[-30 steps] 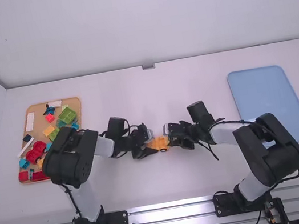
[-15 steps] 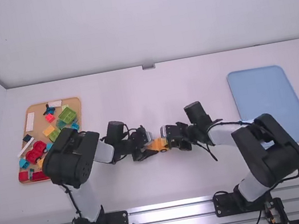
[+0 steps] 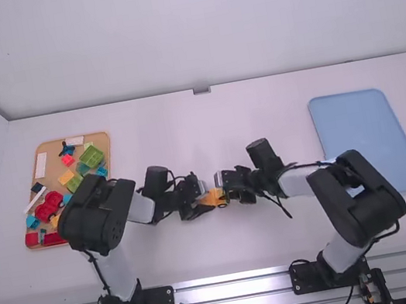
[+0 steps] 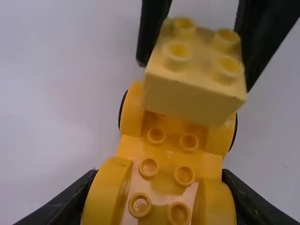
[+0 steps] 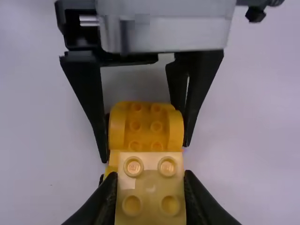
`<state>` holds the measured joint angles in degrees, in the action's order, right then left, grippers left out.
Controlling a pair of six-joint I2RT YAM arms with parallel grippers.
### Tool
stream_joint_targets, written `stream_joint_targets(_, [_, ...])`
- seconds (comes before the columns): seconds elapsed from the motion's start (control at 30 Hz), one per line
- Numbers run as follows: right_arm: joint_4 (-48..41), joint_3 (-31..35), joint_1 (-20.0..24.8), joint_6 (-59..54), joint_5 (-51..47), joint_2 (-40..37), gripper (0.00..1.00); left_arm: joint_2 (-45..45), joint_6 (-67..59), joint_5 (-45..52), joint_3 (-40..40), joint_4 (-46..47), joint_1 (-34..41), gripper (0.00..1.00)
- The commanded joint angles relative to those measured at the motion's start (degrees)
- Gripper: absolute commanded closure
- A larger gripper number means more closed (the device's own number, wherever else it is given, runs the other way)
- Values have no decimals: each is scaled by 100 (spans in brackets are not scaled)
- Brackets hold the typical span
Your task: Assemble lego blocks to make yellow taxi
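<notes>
In the high view my left gripper point(image 3: 199, 205) and my right gripper point(image 3: 226, 187) meet at the yellow car base point(image 3: 214, 198) in mid-table. Closed on the car base's near fenders point(image 4: 180, 178) is my left gripper point(image 4: 161, 187), seen in the left wrist view. A pale yellow 2x2 block point(image 4: 194, 77) is over the far end of the base, slightly turned relative to it. In the right wrist view my right gripper point(image 5: 151, 183) grips that block point(image 5: 150, 187) by its sides. Whether the block touches the base's studs I cannot tell.
A wooden tray point(image 3: 53, 168) of assorted loose blocks lies at the left, partly beneath the left arm. The blue tray point(image 3: 363, 124) is at the right, its lower part near the right arm's elbow.
My right gripper has moved left, closer to my left gripper, and the right arm's elbow has shifted left too. The left arm has barely moved.
</notes>
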<state>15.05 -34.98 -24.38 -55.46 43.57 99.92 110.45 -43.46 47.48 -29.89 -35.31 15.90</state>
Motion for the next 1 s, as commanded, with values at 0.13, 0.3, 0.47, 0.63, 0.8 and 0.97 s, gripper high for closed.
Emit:
stream_joint_targets(0.13, [-420, -361, 0, 33, 256, 223, 100, 103, 107, -227, 243, 35, 61, 47])
stream_joint_targets(0.3, [-496, -455, -164, 42, 138, 238, 100, 103, 137, -203, 153, 179, 61, 47])
stream_joint_targets(0.47, [-188, -448, -306, 398, -164, 467, 100, 103, 140, -214, 131, 251, 61, 48])
stream_joint_targets(0.63, [-291, -461, -249, 426, -160, 476, 100, 103, 142, -245, 184, 177, 61, 49])
stream_joint_targets(0.8, [-516, -584, -190, 417, -275, 360, 100, 103, 142, -387, 166, 238, 61, 50])
stream_joint_targets(0.97, [-654, -562, -192, 420, -319, 301, 100, 103, 142, -365, 177, 199, 59, 51])
